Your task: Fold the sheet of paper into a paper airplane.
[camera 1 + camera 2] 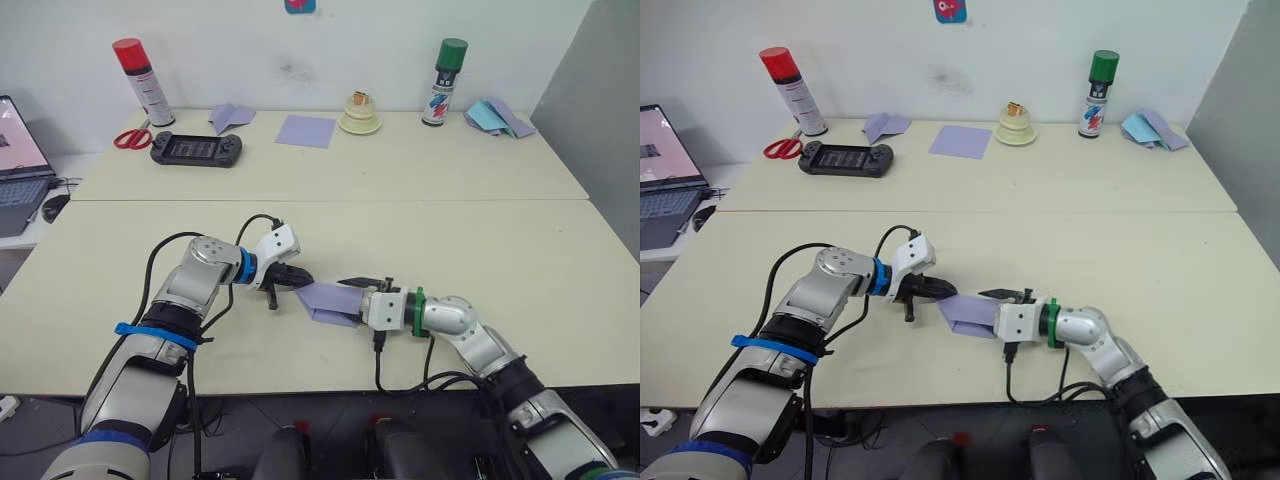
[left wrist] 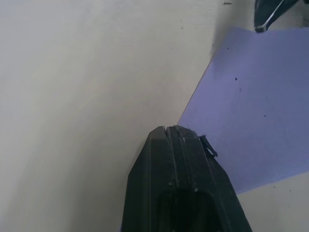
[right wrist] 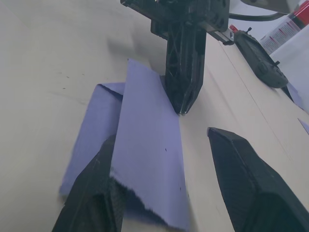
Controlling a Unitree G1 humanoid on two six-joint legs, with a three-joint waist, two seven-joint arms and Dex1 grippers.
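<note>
step: mid-fold, sheet of paper [image 1: 330,301] part-folded | left gripper [image 1: 297,280] closed, tip pinning edge | right gripper [image 3: 164,159] spread, flap over one finger | next: press crease flat

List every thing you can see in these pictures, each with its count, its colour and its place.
sheet of paper: 1, lavender, partly folded, near table edge between the grippers
table: 2 joined, cream
smooth paper square: 1, lavender, far table centre
folded paper: 1, lavender, behind the console
game console: 1, black, far left
scissors: 1, red handles, left of the console
spray can with red cap: 1, far left
spray can with green cap: 1, far right
small cream object: 1, far centre
paper pieces: a few, light blue and lavender, far right corner
laptop: 1, side desk, left
left gripper: shut, tip at the sheet's edge
right gripper: open, one finger under the sheet
</note>
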